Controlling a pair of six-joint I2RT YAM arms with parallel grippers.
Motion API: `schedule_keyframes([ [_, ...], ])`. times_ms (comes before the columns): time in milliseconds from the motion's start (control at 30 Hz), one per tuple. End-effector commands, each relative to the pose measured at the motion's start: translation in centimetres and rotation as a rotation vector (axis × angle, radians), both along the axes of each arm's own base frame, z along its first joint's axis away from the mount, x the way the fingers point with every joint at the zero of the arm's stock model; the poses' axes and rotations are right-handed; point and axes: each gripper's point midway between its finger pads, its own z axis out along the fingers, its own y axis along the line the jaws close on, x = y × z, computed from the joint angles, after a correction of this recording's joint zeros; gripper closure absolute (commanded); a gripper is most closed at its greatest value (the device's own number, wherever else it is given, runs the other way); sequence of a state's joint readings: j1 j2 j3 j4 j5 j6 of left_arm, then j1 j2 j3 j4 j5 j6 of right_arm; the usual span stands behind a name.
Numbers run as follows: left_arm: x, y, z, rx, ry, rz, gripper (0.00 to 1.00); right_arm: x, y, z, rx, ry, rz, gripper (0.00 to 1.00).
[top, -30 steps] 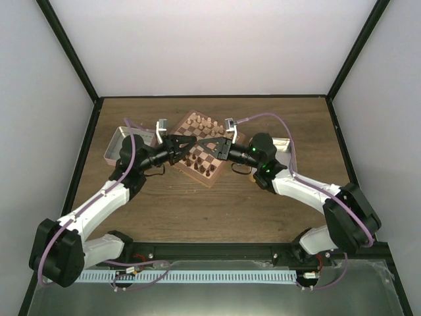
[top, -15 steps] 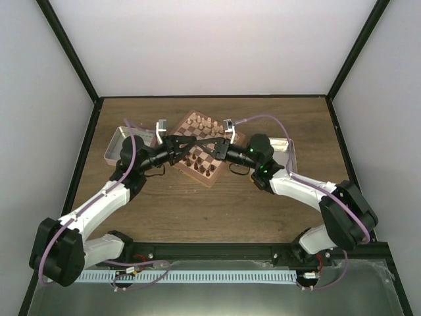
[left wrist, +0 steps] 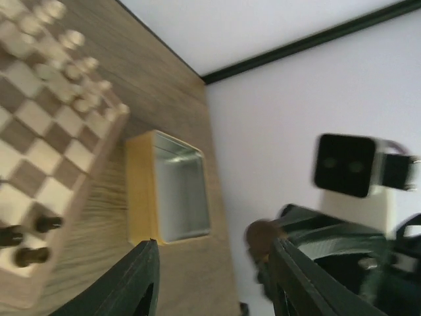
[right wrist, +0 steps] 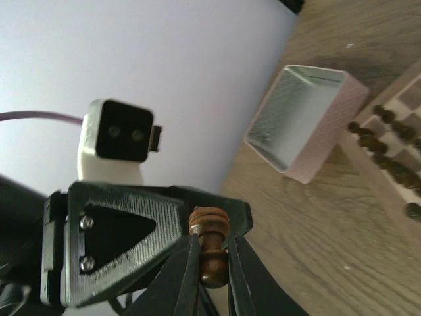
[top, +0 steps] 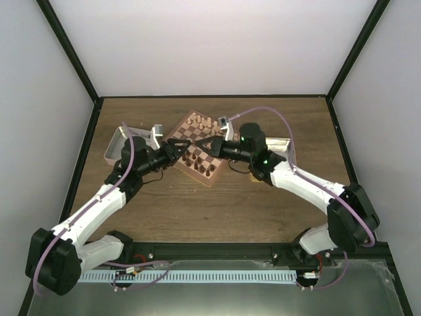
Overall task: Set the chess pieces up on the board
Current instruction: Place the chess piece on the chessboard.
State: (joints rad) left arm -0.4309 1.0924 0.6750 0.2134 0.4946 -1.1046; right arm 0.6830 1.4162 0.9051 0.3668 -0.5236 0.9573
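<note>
Passing one dark chess piece (right wrist: pixel 209 220) between arms appears to be the step in hand: the left gripper (left wrist: pixel 214 258) stands open and empty, while the right gripper (right wrist: pixel 212 245) is clamped on the chess piece above the middle of the board (top: pixel 209 183). The next move calls for lowering it upright onto a vacant near-side square.

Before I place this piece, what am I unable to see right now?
Right wrist: the right gripper covers part of the piece, type unsure; the right edge cuts off the board.
Top view: the piece is too small to pick out.
Left wrist: blurred; dark pieces on the board unreadable.
</note>
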Motion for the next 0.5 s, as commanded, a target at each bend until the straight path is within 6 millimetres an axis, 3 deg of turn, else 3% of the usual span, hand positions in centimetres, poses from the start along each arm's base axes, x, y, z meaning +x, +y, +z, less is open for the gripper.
schedule_keyframes([
  [0,0.7,3.5,-3.2,0.312,-0.028,0.125,0.52,1.9,-1.5,-2.9,-0.337,-0.032,-0.025,0.96],
  [167,1.4,7.1,-3.4,0.592,-0.088,0.225,0.49,2.8,-3.4,-9.4,-0.677,0.027,0.023,0.96],
  [300,1.4,8.7,-2.4,0.683,-0.123,0.275,0.45,3.9,-4.1,-11.3,-0.832,0.020,0.041,0.96],
  [467,1.4,9.3,-1.3,0.702,-0.164,0.301,0.44,5.2,-4.1,-12.9,-0.974,0.013,0.070,0.93],
])
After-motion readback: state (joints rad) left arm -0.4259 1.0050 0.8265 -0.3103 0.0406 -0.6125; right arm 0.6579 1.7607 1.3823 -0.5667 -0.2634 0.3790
